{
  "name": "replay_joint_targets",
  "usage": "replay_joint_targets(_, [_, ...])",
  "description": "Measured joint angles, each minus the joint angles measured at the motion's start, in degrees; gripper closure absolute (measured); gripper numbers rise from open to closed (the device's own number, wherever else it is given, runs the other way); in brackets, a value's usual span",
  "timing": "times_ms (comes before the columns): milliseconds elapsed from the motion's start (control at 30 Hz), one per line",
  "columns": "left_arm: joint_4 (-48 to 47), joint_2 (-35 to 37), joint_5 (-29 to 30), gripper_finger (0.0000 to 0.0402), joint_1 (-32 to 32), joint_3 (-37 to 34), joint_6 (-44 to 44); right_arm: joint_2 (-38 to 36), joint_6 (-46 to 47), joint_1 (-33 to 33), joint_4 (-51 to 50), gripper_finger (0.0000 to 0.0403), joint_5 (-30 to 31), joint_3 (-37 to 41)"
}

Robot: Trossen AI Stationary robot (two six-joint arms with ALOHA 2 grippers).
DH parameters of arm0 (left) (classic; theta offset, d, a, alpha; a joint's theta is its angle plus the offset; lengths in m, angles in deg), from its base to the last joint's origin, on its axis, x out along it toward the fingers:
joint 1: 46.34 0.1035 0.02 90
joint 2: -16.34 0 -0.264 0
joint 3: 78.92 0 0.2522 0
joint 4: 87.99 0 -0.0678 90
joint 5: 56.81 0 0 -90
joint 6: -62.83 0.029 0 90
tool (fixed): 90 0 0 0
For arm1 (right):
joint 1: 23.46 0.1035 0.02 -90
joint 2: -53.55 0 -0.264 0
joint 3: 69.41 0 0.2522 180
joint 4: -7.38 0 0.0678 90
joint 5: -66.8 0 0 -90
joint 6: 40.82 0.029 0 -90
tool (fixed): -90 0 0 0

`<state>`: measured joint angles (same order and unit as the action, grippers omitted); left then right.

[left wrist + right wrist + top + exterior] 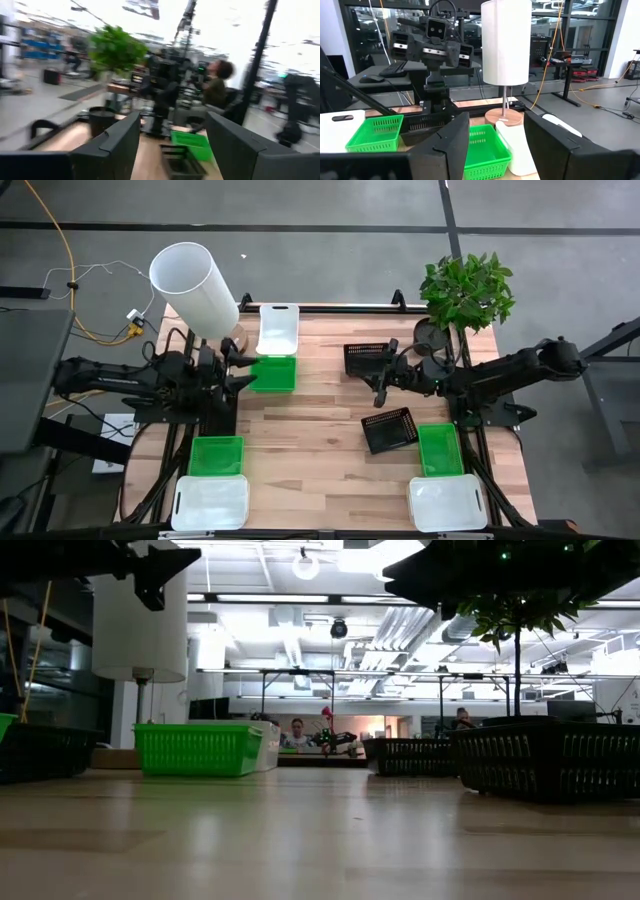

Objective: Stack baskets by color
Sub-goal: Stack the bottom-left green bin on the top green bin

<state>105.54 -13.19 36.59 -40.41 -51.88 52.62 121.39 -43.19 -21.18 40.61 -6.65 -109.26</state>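
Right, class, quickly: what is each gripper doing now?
Left gripper: open, holding nothing, above the table near the green basket.
Right gripper: open, holding nothing, near the black basket.

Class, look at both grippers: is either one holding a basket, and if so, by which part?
Nothing is held. The left gripper and right gripper are both open with empty space between their fingers, above the table.

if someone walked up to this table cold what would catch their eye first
Probably the tall white cylinder at the far left corner and the leafy plant at the far right. Next, bright green baskets among white and black ones across the wooden table, with the left gripper and right gripper open above it.
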Motion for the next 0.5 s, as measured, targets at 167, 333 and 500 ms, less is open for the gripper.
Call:
replay_joint_targets(167, [-4.9, -6.0, -2.1, 0.0188, -3.3, 4.0, 1.1, 0.0, 0.0, 0.0, 0.0, 0.0226, 0.0, 0.0])
replay_joint_targets(333, [-32.1, -12.8, -2.0, 0.0188, -8.3, 15.3, 2.8, 0.0, 0.0, 0.0, -0.3, 0.0226, 0.0, 0.0])
replay_joint_targets(500, [-58.8, -20.3, -1.8, 0.0188, -13.8, 26.3, 2.9, 0.0, 0.0, 0.0, -0.7, 0.0226, 0.0, 0.0])
